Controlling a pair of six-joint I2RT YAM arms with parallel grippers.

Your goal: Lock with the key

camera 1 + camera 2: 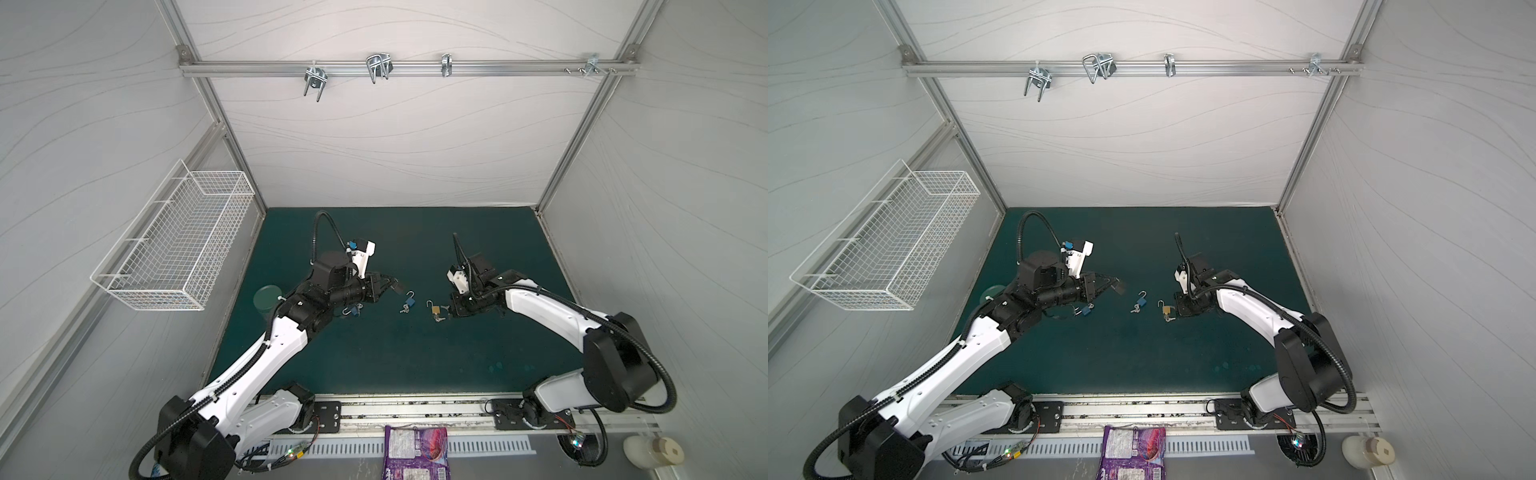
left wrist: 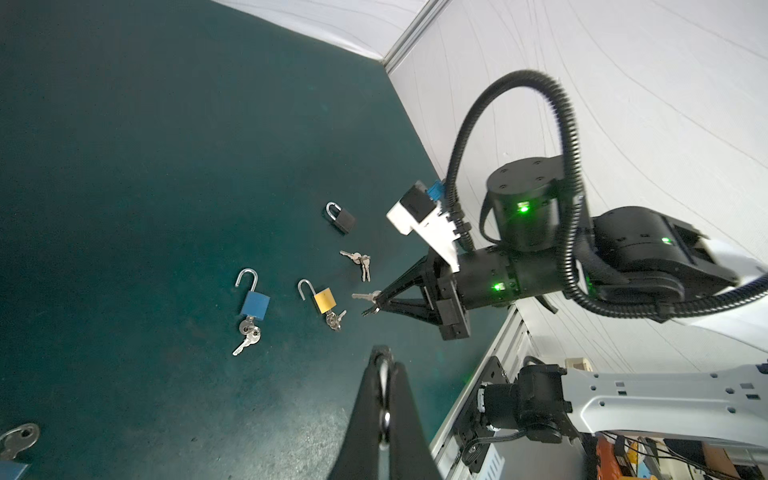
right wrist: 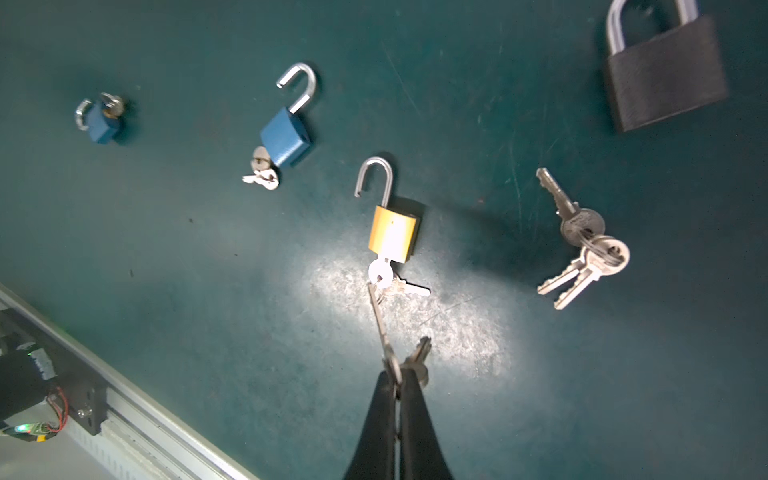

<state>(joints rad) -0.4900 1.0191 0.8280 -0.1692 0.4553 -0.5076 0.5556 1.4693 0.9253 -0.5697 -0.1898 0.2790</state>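
Where the right gripper (image 3: 399, 380) has its jaws clamped together, they pinch a ringed pair of held keys (image 3: 381, 328). The longer one points at the gold padlock (image 1: 435, 309), which lies just right of the middle of the frame in both top views, directly left of that gripper. Its shackle stands swung open, and an inserted key (image 3: 380, 272) sits in the keyway with a second key on the same ring. The long held key's tip lines up with that key's head, though whether they touch cannot be told. Just left of the gold one, at frame centre, lies a blue padlock (image 1: 410, 302), shackle open, keys in its base. A black padlock (image 1: 398, 286), shackle shut, lies near the right arm, away from the left gripper (image 2: 386, 361), whose jaws are pressed together; a glint of metal between them is too small to name. A small blue padlock (image 1: 353, 311) lies further left, under the left wrist. A loose key bunch (image 3: 586, 241) lies on the green mat (image 1: 374, 353) between the black padlock and the right gripper. A white wire basket (image 1: 174, 245) hangs at the left edge
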